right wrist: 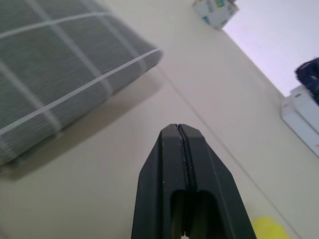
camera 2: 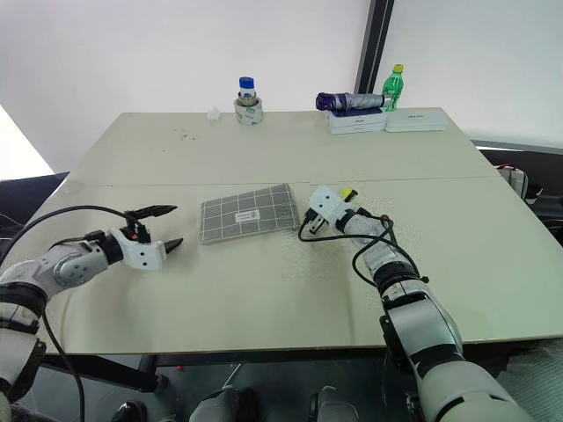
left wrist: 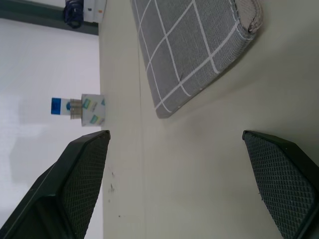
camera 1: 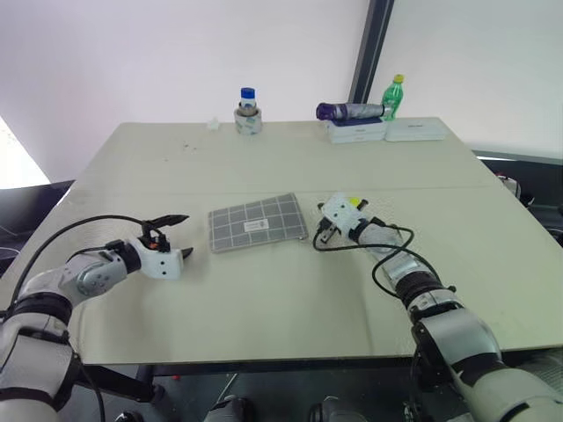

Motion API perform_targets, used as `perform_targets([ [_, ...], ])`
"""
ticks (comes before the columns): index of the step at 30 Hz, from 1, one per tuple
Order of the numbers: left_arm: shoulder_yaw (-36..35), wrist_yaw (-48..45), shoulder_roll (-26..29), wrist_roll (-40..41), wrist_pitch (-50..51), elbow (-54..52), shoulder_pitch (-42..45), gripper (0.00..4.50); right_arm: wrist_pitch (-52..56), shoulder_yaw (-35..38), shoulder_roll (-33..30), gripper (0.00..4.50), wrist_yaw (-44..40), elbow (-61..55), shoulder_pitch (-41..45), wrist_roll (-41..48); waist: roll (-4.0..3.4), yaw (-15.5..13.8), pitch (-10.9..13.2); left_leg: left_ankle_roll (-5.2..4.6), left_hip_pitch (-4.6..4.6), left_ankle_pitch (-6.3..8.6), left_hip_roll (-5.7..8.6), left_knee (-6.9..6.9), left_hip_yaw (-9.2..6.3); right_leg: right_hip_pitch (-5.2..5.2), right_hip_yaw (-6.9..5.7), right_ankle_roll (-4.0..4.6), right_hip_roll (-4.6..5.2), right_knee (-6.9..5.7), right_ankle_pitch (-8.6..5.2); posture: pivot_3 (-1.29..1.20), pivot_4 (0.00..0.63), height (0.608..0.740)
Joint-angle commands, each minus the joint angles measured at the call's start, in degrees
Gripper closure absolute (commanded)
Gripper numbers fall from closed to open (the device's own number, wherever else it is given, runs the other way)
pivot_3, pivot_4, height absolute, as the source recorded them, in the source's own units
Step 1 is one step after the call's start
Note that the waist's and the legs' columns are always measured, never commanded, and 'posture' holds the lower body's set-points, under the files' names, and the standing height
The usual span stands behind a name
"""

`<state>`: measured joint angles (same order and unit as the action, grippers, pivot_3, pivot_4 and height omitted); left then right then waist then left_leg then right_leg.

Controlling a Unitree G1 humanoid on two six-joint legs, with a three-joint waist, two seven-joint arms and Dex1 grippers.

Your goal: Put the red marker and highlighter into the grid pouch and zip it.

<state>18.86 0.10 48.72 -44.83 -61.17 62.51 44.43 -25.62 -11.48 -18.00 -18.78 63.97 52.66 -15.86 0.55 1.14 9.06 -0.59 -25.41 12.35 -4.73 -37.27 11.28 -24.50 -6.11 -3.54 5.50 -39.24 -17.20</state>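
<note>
The grid pouch (camera 1: 257, 223) lies flat near the middle of the table, grey with white lines and a small white label. My left gripper (camera 1: 176, 236) hovers just left of it, open, and the left wrist view shows the pouch (left wrist: 194, 50) ahead between the spread fingers (left wrist: 82, 174). My right gripper (right wrist: 178, 128) is shut with nothing between its fingers. It sits close to the pouch's right edge (right wrist: 55, 74). The yellow highlighter (camera 1: 354, 201) lies on the table right behind the right hand. The red marker is out of view.
Along the far edge stand a blue-capped jar on a tape roll (camera 1: 248, 112), a purple folded umbrella (camera 1: 349, 111) on white boxes (camera 1: 356, 130), a green bottle with a yellow cap (camera 1: 393, 97) and another white box (camera 1: 413, 129).
</note>
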Motion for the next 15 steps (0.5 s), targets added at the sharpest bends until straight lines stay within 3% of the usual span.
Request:
perform_targets([
  [1, 4.3, 2.9, -1.6, -3.4, -0.3, 2.0, 2.2, 0.00, -1.9, -3.2, 0.7, 4.46, 3.4, 0.8, 2.7, -4.4, 0.00, -0.1, 0.0, 0.00, 0.00, 0.00, 0.00, -0.02, 0.00, 0.00, 0.00, 0.00, 0.00, -0.01, 0.00, 0.00, 0.150, 0.740],
  [15, 13.1, 8.3, -7.0, -7.1, -0.9, 6.8, 7.4, 0.00, -0.9, -5.5, 2.7, 4.46, 5.8, 4.0, 4.5, -7.5, -0.06, -0.4, 0.0, 0.00, 0.05, -0.01, 0.00, -0.06, -0.01, 0.08, 0.00, -0.01, 0.02, -0.04, 0.00, 0.00, 0.150, 0.740],
])
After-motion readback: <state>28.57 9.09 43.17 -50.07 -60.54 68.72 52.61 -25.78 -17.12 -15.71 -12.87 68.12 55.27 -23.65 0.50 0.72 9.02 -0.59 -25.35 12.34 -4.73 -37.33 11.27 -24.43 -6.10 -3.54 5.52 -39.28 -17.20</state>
